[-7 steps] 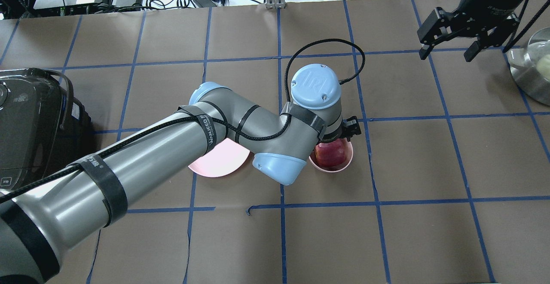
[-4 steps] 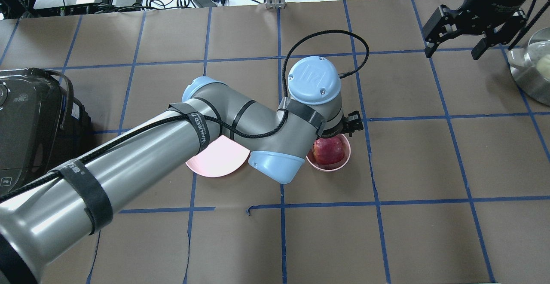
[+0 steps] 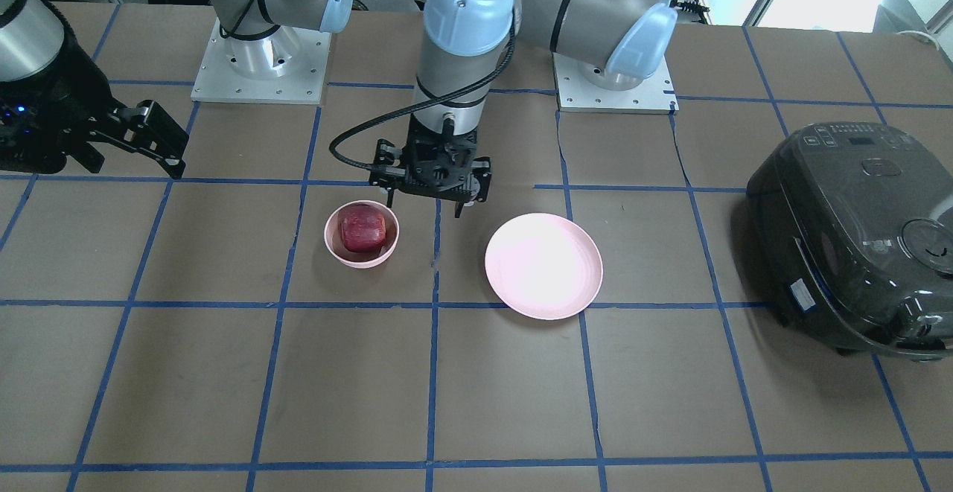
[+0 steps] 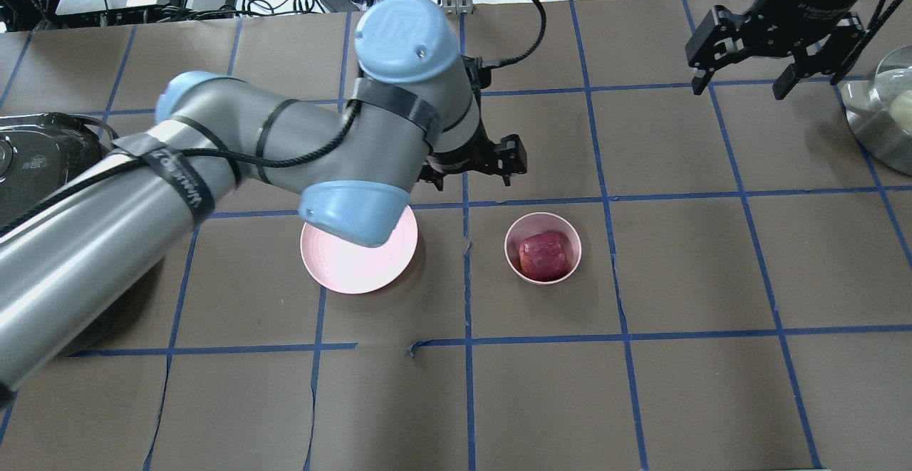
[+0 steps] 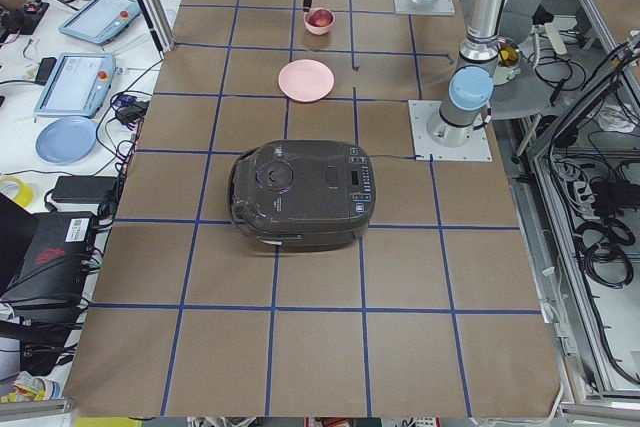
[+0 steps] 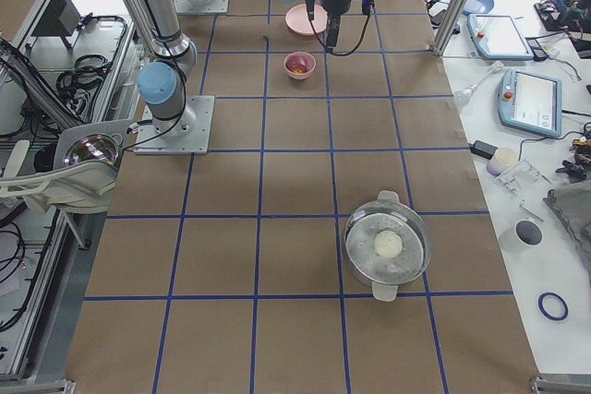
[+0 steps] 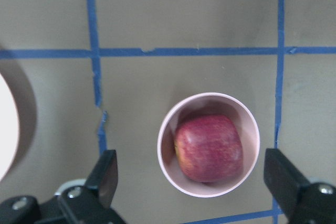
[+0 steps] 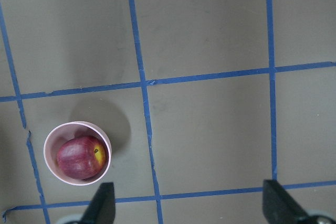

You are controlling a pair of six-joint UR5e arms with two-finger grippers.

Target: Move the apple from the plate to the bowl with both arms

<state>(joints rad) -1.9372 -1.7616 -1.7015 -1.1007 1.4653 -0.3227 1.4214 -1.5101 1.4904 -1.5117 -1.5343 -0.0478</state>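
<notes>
The dark red apple (image 4: 545,254) lies in the small pink bowl (image 4: 510,246), seen also in the front view (image 3: 364,228). The wide pink plate (image 4: 342,271) stands empty to the bowl's left, partly under my left arm's elbow. My left gripper (image 4: 472,170) is open and empty, raised above the table just beyond the bowl. In its wrist view the apple (image 7: 209,148) shows far below between the fingers (image 7: 105,174). My right gripper (image 4: 741,86) is open and empty, high at the far right. Its wrist view shows the bowl (image 8: 50,145) at lower left.
A black rice cooker (image 3: 856,239) stands at the table's left end, beside my left arm. A steel pot (image 4: 880,118) with a pale round item sits at the right edge near my right gripper. Cables and devices lie beyond the far edge.
My left gripper has risen from the apple in the bowl and moved away toward the far side, and the arm has swung left. The apple stays in the bowl. The right gripper barely moved.
</notes>
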